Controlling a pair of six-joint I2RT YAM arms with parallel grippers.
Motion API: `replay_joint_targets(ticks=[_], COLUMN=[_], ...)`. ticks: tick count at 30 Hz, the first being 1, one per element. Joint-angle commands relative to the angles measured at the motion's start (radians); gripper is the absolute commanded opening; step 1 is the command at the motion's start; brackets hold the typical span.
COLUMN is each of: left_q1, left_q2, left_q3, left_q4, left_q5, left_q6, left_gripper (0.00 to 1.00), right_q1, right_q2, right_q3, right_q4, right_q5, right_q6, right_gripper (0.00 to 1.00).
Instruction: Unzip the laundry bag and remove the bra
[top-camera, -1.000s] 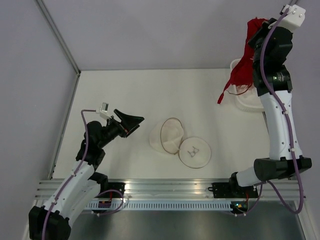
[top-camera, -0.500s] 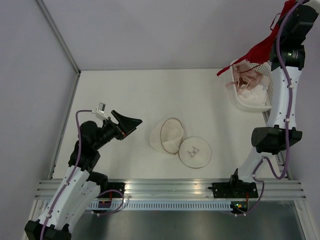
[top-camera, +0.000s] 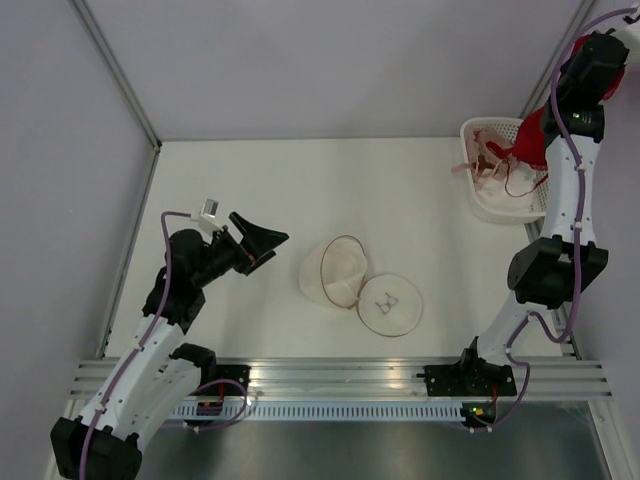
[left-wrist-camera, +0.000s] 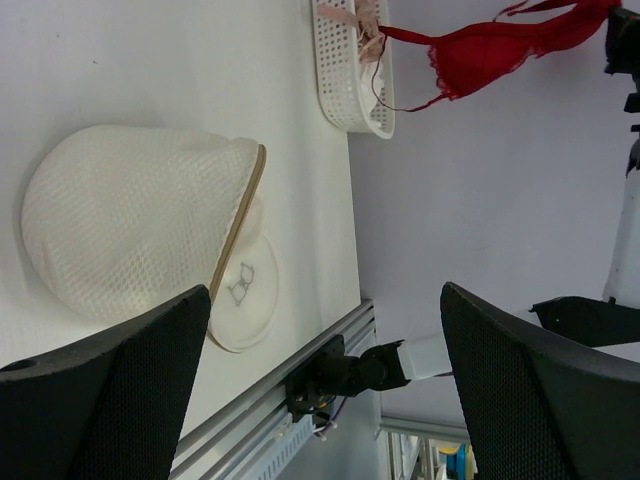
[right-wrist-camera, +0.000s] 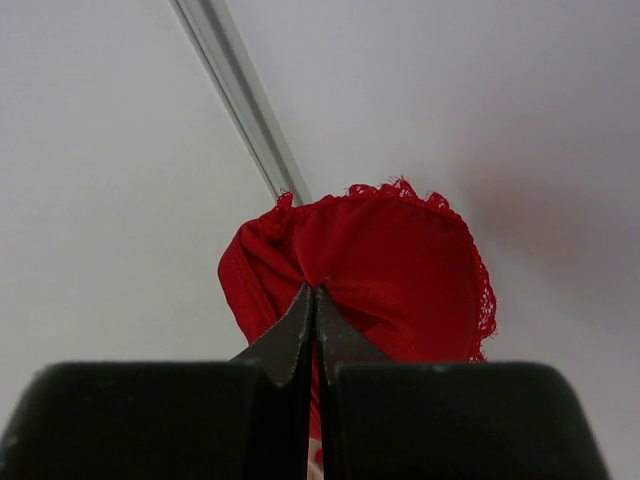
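**Already out: the red bra hangs from the right gripper above the basket**

Unzipped, the laundry bag (top-camera: 335, 272) lies on the table (top-camera: 250, 180) with its round flap (top-camera: 390, 303) folded flat beside it, the small bra drawing facing up. The bra (top-camera: 530, 138) is clear of the bag. The right gripper (right-wrist-camera: 315, 300) is fully closed on the bra's red lace, and the rest of it hangs below the fingertips. Directly under that gripper sits the white lattice basket (top-camera: 490, 210), which holds a pinkish garment (top-camera: 485, 165).

The right arm rises steeply from its base, its wrist high at the far right corner. The left arm is bent at the elbow and held low. The left gripper (top-camera: 265, 242) has its jaws spread wide, holds nothing and points toward the bag.

A second ago the bra dangled over the basket's left rim with the right wrist further in. Since then the wrist has swung outward and the bra has come over the basket's right half. The left arm has barely shifted, and the bag and flap lie where they were.

From the left gripper the bag is near, just ahead of the open jaws. From the right gripper it is well apart, across the table.
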Motion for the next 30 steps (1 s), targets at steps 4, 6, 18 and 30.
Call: replay_joint_targets(ticks=[4, 6, 18, 30], left_q1=[0.005, 0.005, 0.005, 0.006], left_q2=[-0.02, -0.024, -0.034, -0.069], left_q3=[-0.043, -0.057, -0.132, -0.115], left_q4=[0.057, 0.063, 0.153, 0.149], left_q5=[0.031, 0.031, 0.037, 0.058], left_q6=[-0.016, -0.019, -0.064, -0.032], left_gripper=[1.0, 1.0, 1.0, 1.0], right_q1=[0.0, 0.0, 0.019, 0.06], right_q2=[0.033, 0.06, 0.18, 0.212], right_q3=[-0.198, -0.229, -0.266, -0.197], right_q4=[0.068, 0.064, -0.109, -0.342], right_q5=[-0.051, -0.074, -0.102, 0.094], right_q6=[0.062, 0.076, 0.154, 0.271], right_gripper=[0.0, 0.0, 0.01, 0.76])
